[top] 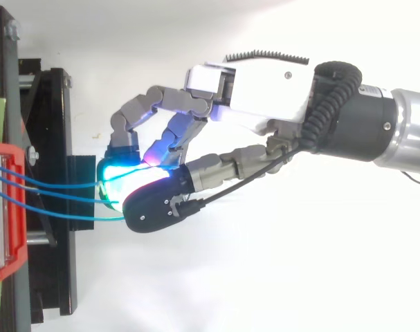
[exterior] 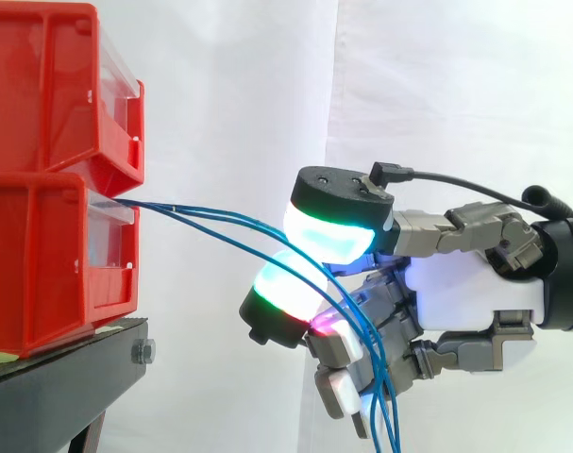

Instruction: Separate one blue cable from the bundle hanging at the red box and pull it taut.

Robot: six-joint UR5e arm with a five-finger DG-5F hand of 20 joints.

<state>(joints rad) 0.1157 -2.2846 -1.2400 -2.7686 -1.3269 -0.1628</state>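
The robot hand [exterior: 465,293] is curled round the blue cables [exterior: 173,213] strung from the lower red bin [exterior: 41,255]. It seems to grip several, so a pull might tauten the whole bundle.

Black stand [exterior: 74,377] carries two stacked red bins [exterior: 41,245].

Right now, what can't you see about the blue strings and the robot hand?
Side view: the blue cables run off the bottom edge; their lower ends are cut off.
Top view: pads of the hand cover the cables, hiding how many it pinches.
Both views: the red bin hides where the cables start.
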